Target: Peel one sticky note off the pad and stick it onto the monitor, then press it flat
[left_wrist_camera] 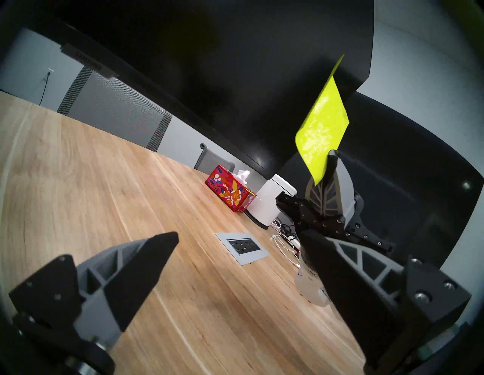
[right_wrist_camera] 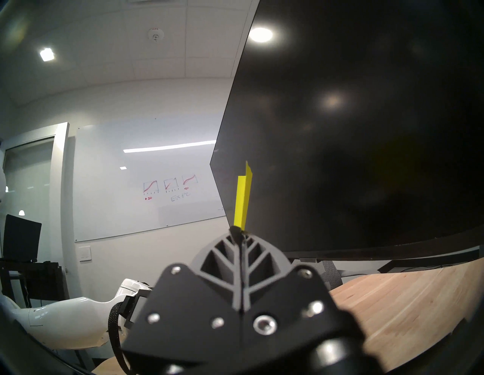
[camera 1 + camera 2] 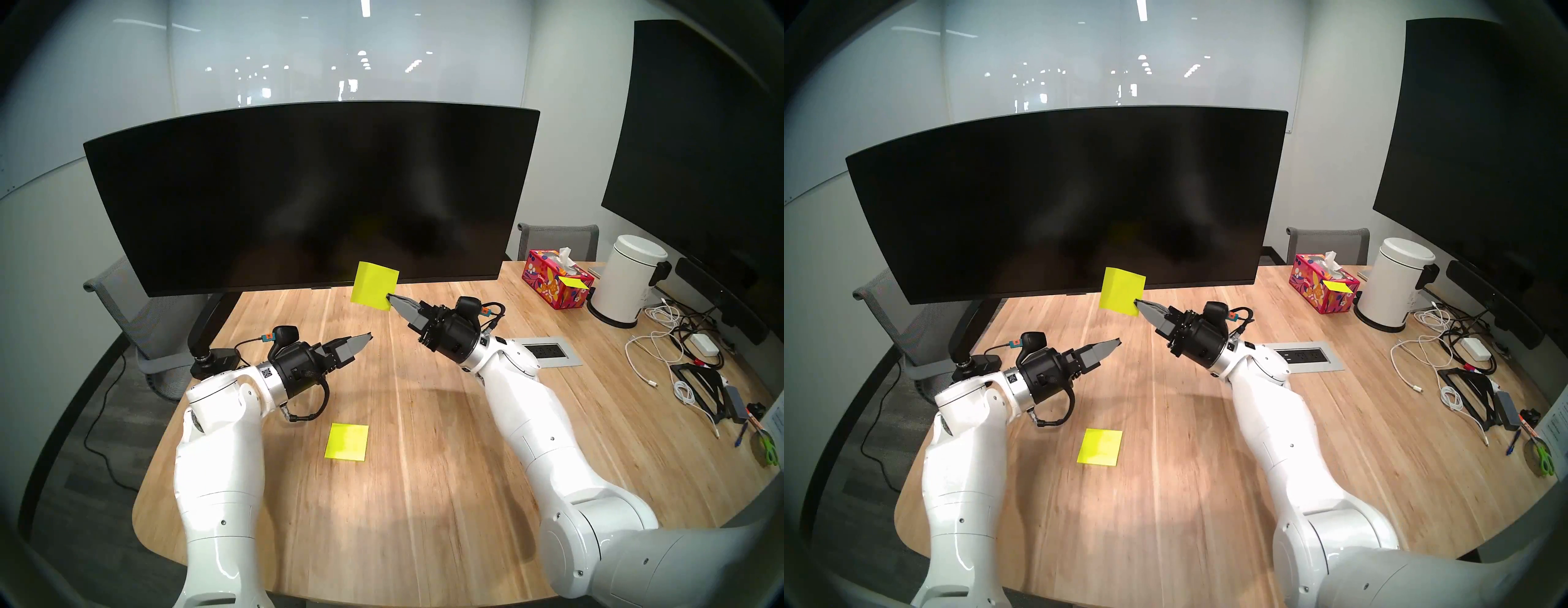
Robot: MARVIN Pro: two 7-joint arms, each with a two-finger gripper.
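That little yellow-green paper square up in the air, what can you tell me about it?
The sticky note is a single thin square sheet of bright yellow-green paper, peeled off and held in the air. The right gripper has its jaws shut on one lower corner. The sheet stands nearly upright, slightly curled, just in front of the lower edge of the curved black monitor; whether it touches the screen yet cannot be told. The pad lies flat on the wooden table below.

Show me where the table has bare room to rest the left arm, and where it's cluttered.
Bare wood lies between the pad and the monitor, under the open left gripper, and from the pad out to the power outlet panel. Crowded: the right edge, with the tissue box, the white bin and the cables.
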